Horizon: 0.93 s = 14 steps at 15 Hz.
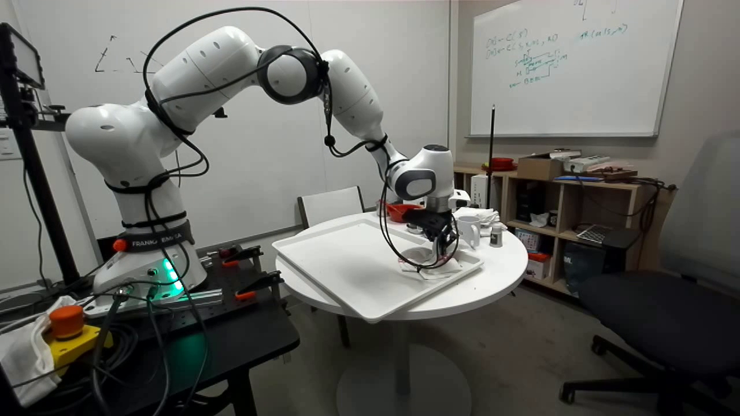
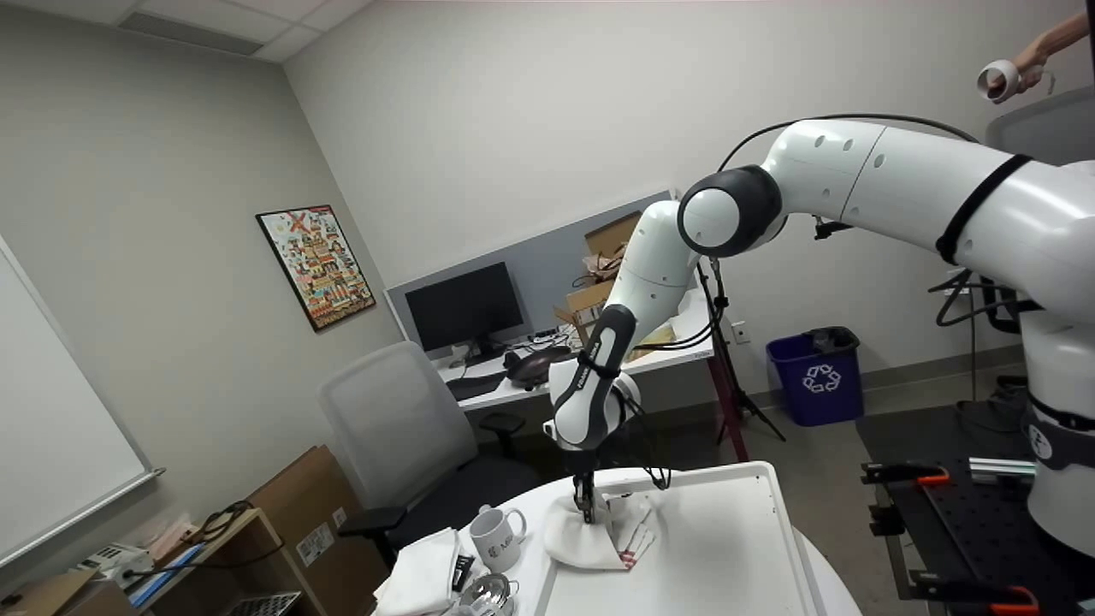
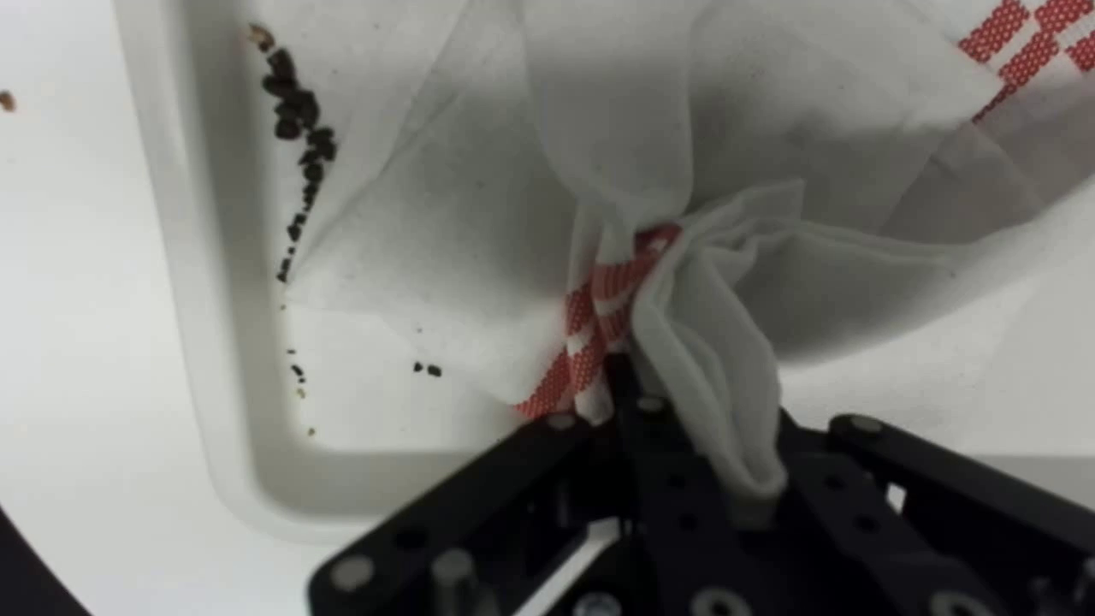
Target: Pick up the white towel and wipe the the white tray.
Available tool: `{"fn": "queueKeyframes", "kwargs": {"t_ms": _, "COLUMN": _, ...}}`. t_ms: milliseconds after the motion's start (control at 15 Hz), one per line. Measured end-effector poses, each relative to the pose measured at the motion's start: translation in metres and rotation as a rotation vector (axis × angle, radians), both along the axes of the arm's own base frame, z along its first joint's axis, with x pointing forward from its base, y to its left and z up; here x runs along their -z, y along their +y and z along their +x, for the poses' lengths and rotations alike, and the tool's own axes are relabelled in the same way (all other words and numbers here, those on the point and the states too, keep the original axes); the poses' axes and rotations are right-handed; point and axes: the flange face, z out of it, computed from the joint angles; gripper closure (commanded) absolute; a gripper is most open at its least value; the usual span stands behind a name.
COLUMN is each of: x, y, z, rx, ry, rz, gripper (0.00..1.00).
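Note:
The white towel with red checked stripes lies bunched on one end of the white tray in both exterior views: towel [image 1: 430, 270], tray [image 1: 352, 260], towel [image 2: 577, 543], tray [image 2: 727, 547]. My gripper [image 1: 442, 248] points down at the towel; it also shows in an exterior view [image 2: 586, 505]. In the wrist view, the gripper [image 3: 693, 402] is shut on a gathered fold of the towel [image 3: 479, 222]. The rest of the towel spreads over the tray floor near a corner of the tray [image 3: 167, 197]. The towel partly hides the fingertips.
Dark crumbs [image 3: 299, 111] lie along the tray's side wall beside the towel, with a few specks nearer the corner. A mug [image 1: 469, 230], small jar [image 1: 496, 236], red bowl [image 1: 402, 211] and folded white cloth [image 2: 419, 577] stand beside the tray on the round table.

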Motion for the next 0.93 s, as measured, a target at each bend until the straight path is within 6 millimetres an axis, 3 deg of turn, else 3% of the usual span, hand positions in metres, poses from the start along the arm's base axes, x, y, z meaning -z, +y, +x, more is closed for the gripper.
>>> {"fn": "queueKeyframes", "kwargs": {"t_ms": 267, "x": -0.008, "y": 0.008, "z": 0.004, "rx": -0.012, "ry": -0.049, "rz": 0.003, "gripper": 0.98}}
{"fn": "queueKeyframes", "kwargs": {"t_ms": 467, "x": -0.027, "y": 0.019, "z": -0.001, "rx": -0.015, "ry": -0.11, "rz": 0.014, "gripper": 0.98}}
{"fn": "queueKeyframes", "kwargs": {"t_ms": 933, "x": -0.111, "y": 0.065, "z": -0.042, "rx": -0.002, "ry": -0.29, "rz": 0.063, "gripper": 0.98}}
